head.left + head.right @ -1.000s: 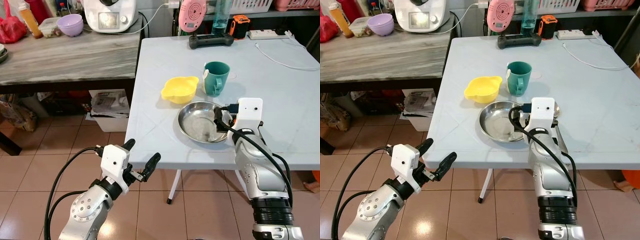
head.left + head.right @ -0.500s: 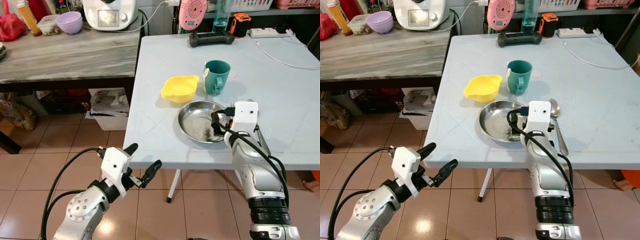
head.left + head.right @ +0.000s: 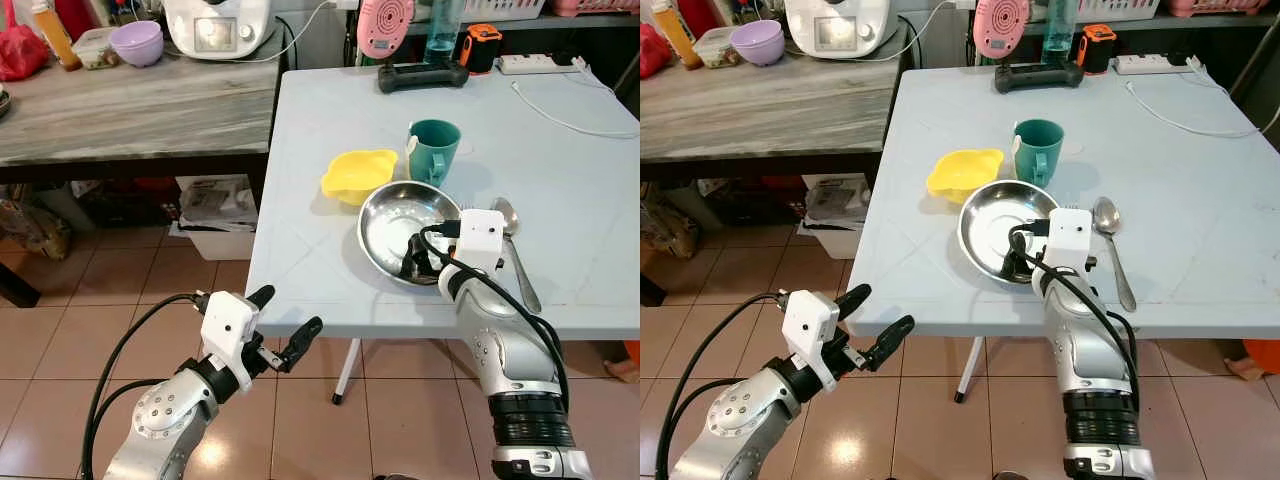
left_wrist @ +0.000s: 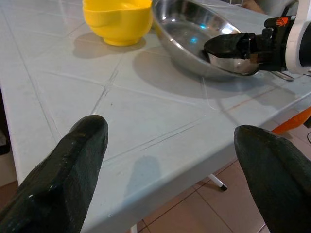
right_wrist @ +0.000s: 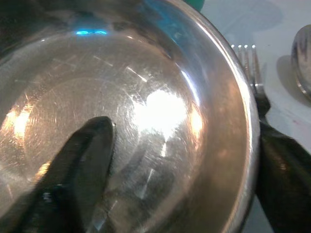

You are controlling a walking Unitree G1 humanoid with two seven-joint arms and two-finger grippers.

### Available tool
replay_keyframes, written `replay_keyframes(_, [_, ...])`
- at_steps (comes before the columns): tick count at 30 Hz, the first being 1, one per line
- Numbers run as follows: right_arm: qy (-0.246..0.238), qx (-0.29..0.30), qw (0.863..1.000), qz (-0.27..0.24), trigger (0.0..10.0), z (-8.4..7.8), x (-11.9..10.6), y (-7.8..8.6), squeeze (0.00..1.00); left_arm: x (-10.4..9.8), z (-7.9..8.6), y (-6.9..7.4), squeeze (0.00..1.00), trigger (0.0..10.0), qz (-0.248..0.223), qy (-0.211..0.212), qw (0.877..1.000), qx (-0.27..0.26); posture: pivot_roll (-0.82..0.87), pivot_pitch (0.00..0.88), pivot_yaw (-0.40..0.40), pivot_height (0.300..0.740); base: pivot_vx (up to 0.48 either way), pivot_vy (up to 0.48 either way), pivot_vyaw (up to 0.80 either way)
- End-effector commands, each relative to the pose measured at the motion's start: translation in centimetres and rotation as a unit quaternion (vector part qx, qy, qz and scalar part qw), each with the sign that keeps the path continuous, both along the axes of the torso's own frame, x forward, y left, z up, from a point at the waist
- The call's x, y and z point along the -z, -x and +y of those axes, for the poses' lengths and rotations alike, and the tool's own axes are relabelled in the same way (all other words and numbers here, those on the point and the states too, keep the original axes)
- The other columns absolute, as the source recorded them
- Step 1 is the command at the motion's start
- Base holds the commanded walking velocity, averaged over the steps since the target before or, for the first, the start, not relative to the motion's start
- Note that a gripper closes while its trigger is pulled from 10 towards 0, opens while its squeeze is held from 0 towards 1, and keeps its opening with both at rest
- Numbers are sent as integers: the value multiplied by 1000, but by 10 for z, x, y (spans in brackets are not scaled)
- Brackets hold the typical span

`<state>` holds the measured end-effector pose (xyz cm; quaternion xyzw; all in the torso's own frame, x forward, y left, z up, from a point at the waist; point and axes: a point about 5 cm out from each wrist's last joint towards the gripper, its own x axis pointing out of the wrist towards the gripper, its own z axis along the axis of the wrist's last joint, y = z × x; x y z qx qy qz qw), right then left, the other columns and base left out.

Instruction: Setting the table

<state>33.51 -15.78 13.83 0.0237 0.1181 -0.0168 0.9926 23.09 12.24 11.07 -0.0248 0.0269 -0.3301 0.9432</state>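
The right gripper [image 3: 418, 262] straddles the near rim of the steel plate [image 3: 395, 225], one finger inside and one outside, likely to reposition it. The plate sits just before the green mug [image 3: 433, 153], beside the yellow bowl [image 3: 358, 176]; a spoon [image 3: 516, 245] flanks it. The left gripper [image 3: 285, 330] hangs spread, holding nothing, just off the table [image 3: 300, 240] edge.

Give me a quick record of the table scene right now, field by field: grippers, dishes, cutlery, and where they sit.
right gripper: open around the near rim of the steel plate, one finger inside, one outside
left gripper: open, just off the table edge, holding nothing
yellow bowl: touching the plate's far left rim
green mug: upright, behind the plate
spoon: flat on the table, right of the plate
fork: tines beside the plate's rim
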Motion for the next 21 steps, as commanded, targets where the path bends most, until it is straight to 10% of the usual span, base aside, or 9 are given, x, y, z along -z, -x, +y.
replay_keyframes(1, [-2,-14,1000,6,10000,5,0,1,0,-4,2,1,0,10000,-4,-2,1000,-2,-110,130,55,740,0,0,0])
replay_keyframes(15, [-15,-6,1000,14,10000,1,0,3,0,-6,-1,-1,0,10000,-4,-3,1000,3,-115,124,60,740,0,0,0])
replay_keyframes(18, [-23,-11,999,22,0,4,1,1,0,-6,-1,-1,0,10000,-4,-4,1000,5,-115,124,61,740,0,0,0])
replay_keyframes(21, [-35,-14,999,32,0,6,3,1,0,-6,-1,-1,0,10000,-3,-5,1000,5,-114,124,61,740,0,0,0])
